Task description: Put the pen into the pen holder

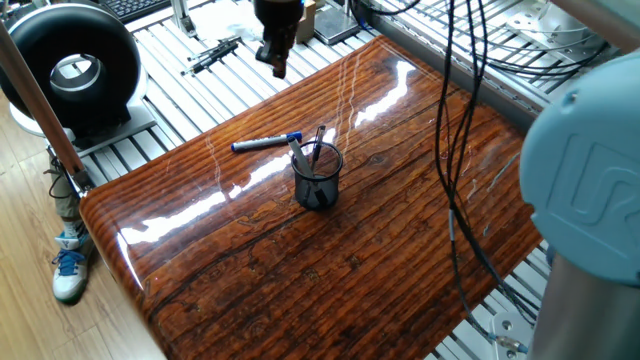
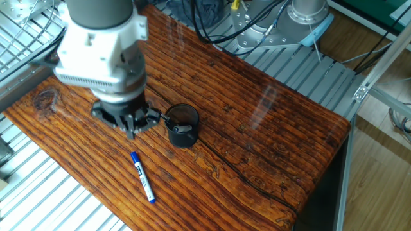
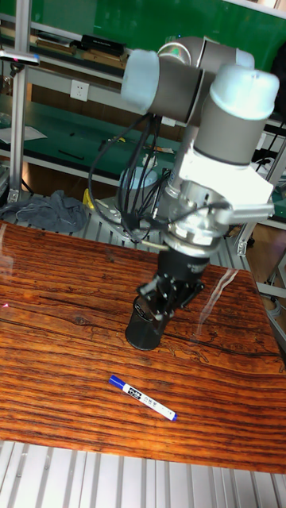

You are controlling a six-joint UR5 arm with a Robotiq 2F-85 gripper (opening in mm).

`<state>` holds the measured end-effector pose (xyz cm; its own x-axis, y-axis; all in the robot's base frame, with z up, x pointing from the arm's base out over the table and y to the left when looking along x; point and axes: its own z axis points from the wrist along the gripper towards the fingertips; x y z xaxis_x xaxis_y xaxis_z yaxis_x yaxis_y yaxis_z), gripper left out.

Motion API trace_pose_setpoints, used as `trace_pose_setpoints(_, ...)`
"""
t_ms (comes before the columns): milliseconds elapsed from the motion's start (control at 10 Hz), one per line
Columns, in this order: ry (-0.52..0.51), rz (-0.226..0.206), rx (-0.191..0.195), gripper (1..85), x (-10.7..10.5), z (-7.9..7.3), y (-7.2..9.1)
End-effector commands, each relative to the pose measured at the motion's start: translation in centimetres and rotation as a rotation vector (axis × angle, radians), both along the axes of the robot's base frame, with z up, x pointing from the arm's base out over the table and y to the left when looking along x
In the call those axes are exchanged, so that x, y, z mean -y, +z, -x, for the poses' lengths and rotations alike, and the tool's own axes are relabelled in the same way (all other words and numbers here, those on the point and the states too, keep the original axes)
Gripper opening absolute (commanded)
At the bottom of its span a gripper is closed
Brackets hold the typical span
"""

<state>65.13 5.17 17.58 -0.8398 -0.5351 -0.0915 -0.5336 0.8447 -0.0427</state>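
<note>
The pen (image 1: 264, 143) lies flat on the wooden table, blue cap end toward the pen holder (image 1: 318, 178), a black mesh cup with a couple of dark pens standing in it. In the other fixed view the pen (image 2: 142, 177) lies in front of the pen holder (image 2: 182, 125), and my gripper (image 2: 134, 126) hangs just left of the cup, above the table. Its fingers are nearly shut with nothing between them. The tall fixed view shows the gripper (image 3: 159, 306) over the cup (image 3: 145, 333), with the pen (image 3: 143, 398) nearer the front edge.
A black round device (image 1: 72, 68) and a black jointed tool (image 1: 211, 55) sit on the metal slats beyond the table's edge. Cables (image 1: 455, 160) hang over the right side of the table. A grey cloth (image 3: 59, 213) lies behind the table.
</note>
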Motion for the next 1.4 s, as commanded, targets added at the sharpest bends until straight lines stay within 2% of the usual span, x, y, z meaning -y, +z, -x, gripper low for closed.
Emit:
trace_pose_setpoints(0,0.074,-0.047,0.017,4.7,-1.7,-1.2,-1.7)
trace_pose_setpoints(200,0.067,-0.033,0.016,4.7,-1.3,-1.4,-2.6)
trace_pose_setpoints(300,0.071,-0.006,0.015,4.3,-0.6,-1.4,-2.6)
trace_pose_setpoints(500,0.085,0.082,-0.019,2.7,1.6,-0.6,-2.7)
trace_pose_setpoints(700,0.142,0.166,-0.077,2.3,3.8,0.7,-2.5)
trace_pose_setpoints(800,0.146,0.186,-0.09,2.3,4.3,1.0,-2.4)
trace_pose_setpoints(1200,0.192,0.172,-0.087,2.3,3.9,0.9,-2.5)
trace_pose_setpoints(1300,0.219,0.149,-0.08,3.0,3.2,0.6,-2.7)
